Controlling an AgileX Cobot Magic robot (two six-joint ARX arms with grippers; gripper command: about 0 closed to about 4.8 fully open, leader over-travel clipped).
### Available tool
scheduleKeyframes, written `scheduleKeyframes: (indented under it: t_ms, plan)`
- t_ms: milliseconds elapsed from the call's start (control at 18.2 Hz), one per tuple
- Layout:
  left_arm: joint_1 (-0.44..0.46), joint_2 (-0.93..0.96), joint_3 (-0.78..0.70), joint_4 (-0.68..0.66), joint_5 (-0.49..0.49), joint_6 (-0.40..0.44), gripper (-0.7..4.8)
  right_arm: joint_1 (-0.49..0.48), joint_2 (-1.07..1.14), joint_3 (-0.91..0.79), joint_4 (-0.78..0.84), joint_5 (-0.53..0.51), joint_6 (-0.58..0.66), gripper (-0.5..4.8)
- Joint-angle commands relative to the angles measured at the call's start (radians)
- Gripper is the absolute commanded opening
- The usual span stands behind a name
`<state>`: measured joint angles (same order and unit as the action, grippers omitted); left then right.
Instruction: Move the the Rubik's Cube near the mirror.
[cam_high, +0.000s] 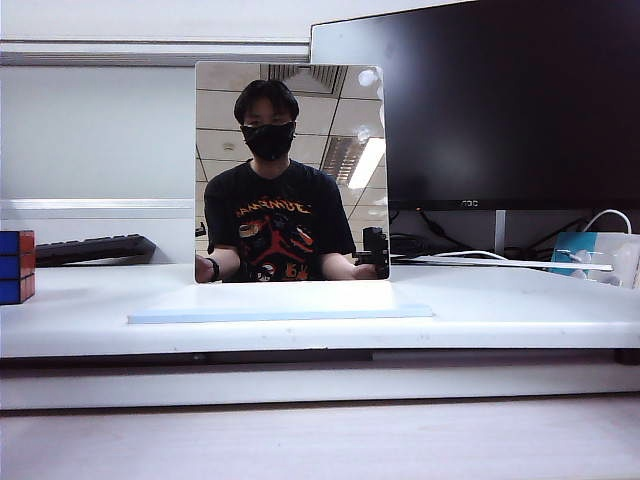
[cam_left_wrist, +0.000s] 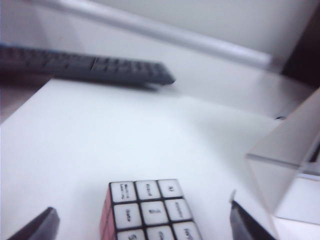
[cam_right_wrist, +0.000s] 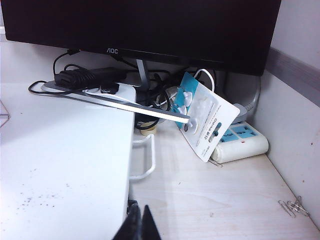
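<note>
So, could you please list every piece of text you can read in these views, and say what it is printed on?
"AOC": on the lower bezel of the black monitor.
T-shirt print on the person reflected in the mirror: blurred, unreadable.
Words on the white stickers of the Rubik's Cube, ahead of the left gripper's open jaws: blurred.
Print on the blue-and-white card package: too small.

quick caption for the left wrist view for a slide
Open left claw approaching the Rubik's Cube on the white table, mirror edge off to one side.

Glossy plastic Rubik's Cube (cam_left_wrist: 150, 212) on a smooth matt white shelf (cam_left_wrist: 125, 135); the mirror (cam_high: 291, 172) looks like polished glass.
</note>
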<state>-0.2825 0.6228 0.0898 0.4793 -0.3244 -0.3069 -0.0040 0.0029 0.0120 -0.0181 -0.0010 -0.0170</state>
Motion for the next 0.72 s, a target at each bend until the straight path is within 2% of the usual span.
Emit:
scheduleKeyframes:
  t_ms: [55,165,330,440,606,716]
  plan:
    - [0.000,0.154,0.010,0.188,-0.010,-0.013,4.79,0.000,0.000,-0.005,0.013,-0.002,-0.002,-0.01]
    - [0.000,0.317,0.053,0.253,0.034,-0.026,4.79,0.000,0.000,-0.005,0.013,-0.002,-0.002,-0.01]
    - [0.000,0.475,0.124,0.254,0.033,-0.026,4.79,0.000,0.000,-0.005,0.014,-0.001,-0.002,-0.01]
    - [0.000,0.516,0.133,0.252,0.014,-0.026,4.79,0.000,0.000,-0.005,0.015,-0.001,-0.002,-0.01]
    - [0.000,0.528,0.134,0.168,-0.020,-0.068,4.79,0.000,0.000,-0.005,0.014,-0.001,-0.002,-0.01]
    - [0.000,0.528,0.133,0.103,-0.056,-0.068,4.79,0.000,0.000,-0.005,0.015,-0.001,-0.002,-0.01]
